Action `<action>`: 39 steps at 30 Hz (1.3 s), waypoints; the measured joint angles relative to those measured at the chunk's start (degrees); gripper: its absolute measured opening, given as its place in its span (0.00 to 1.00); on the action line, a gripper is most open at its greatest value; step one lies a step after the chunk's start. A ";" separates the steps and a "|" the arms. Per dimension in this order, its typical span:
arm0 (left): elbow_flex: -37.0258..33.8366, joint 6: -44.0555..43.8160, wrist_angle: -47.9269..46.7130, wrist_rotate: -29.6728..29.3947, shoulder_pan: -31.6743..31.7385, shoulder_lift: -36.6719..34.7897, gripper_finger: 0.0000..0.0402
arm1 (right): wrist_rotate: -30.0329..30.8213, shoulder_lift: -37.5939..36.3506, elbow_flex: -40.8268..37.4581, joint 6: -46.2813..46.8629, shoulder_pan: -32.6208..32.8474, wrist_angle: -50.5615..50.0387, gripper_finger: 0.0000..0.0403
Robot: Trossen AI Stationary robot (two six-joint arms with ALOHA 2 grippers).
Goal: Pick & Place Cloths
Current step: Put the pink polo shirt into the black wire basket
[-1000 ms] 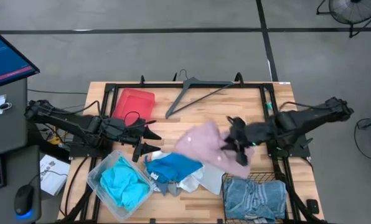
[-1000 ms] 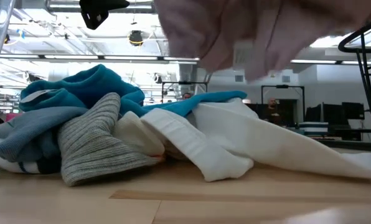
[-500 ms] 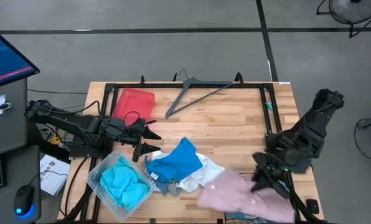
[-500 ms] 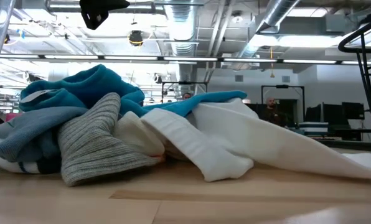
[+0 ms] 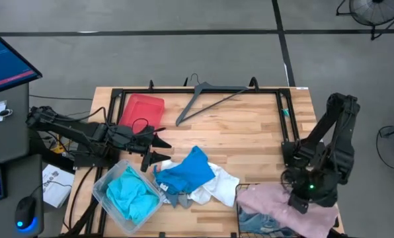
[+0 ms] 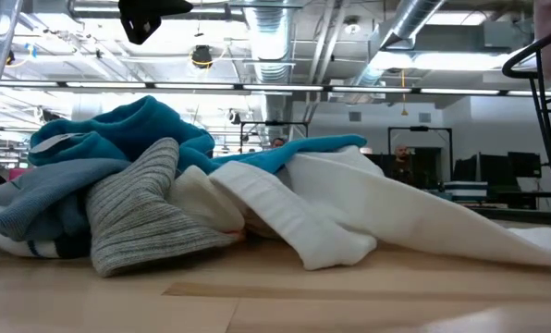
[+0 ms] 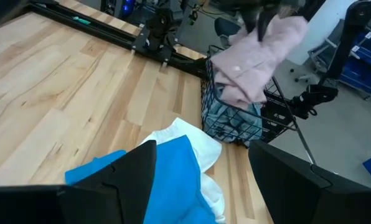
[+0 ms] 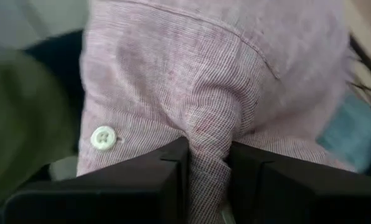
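Grey floor (image 5: 184, 59), ceiling ducts (image 6: 414, 23), wooden table (image 5: 236, 125).

The pale pink shirt (image 8: 223, 81) is finely woven cloth, matt, with a glossy white button (image 8: 103, 137). The table (image 5: 250, 125) is pale varnished wood planks; at its 10 o'clock the red tray (image 5: 143, 110) looks smooth plastic, the basket (image 7: 235, 118) thin black wire

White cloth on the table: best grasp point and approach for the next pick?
Judging from the high view, grip the white cloth at its free edge toward the wire basket, coming straight down. That side lies bare on the table, while its other side is tucked under the blue cloth. The left pincer hangs open nearby; the right pincer holds the pink shirt.
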 joint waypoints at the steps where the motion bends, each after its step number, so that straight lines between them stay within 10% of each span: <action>1: 0.00 0.00 0.00 0.00 0.00 0.00 0.60 | -1.16 0.86 0.00 0.78 -0.34 -1.20 0.15; 22: 0.00 0.51 -0.02 -0.87 1.25 0.00 0.60 | -3.92 28.33 0.05 -38.69 -18.37 4.59 0.15; 39: -0.02 1.95 0.00 -0.90 1.22 0.00 0.60 | 0.51 37.37 0.07 -32.36 -18.63 5.86 0.21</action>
